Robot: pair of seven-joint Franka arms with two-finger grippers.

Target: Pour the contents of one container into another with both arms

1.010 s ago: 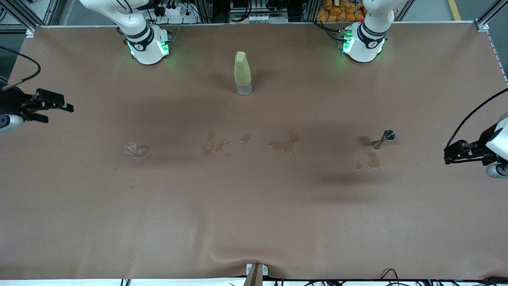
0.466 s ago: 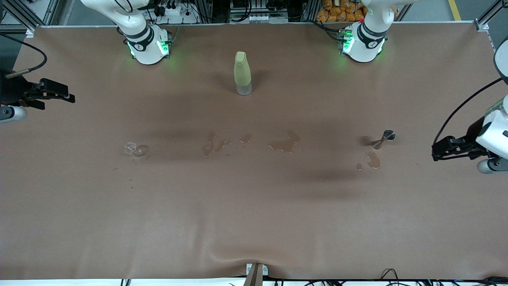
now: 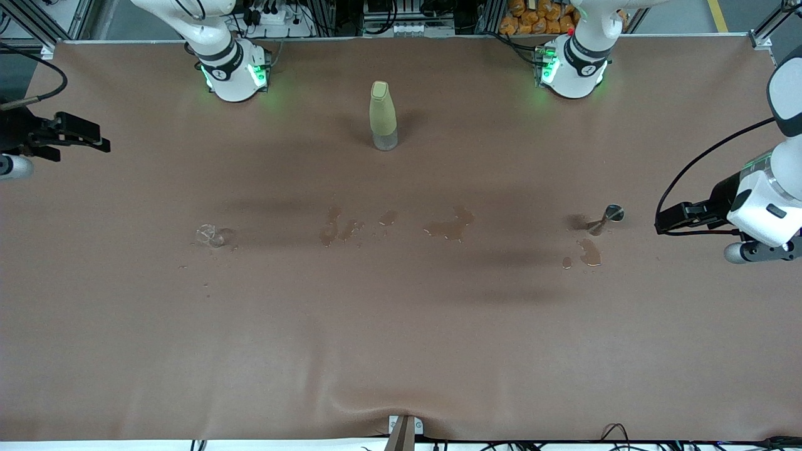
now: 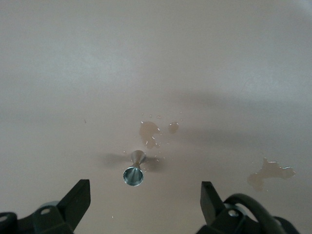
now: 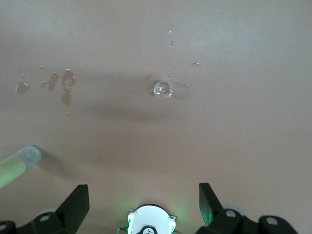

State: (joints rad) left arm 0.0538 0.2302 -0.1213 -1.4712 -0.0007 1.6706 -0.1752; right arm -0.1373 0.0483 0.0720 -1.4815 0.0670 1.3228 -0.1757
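Note:
The squat clear cup (image 3: 210,235) (image 5: 163,88) stands on the brown table toward the right arm's end, with nothing holding it. The stemmed glass (image 3: 608,217) (image 4: 134,173) stands toward the left arm's end, its round rim greyish. My left gripper (image 3: 661,219) (image 4: 145,200) hangs open and empty over the table beside the stemmed glass, a short gap from it. My right gripper (image 3: 100,141) (image 5: 144,202) is open and empty over the table's edge at the right arm's end, well apart from the cup.
A tall yellow-green bottle (image 3: 383,116) (image 5: 17,165) stands upright between the two arm bases. Wet spills mark the cloth mid-table (image 3: 448,227) (image 3: 338,228) and next to the stemmed glass (image 3: 589,252) (image 4: 150,132). The right arm's base (image 5: 151,222) shows between the right fingers.
The left gripper has come in from the table's end toward the stemmed glass. The right gripper has drifted toward the bases' side. Both glasses stayed put.

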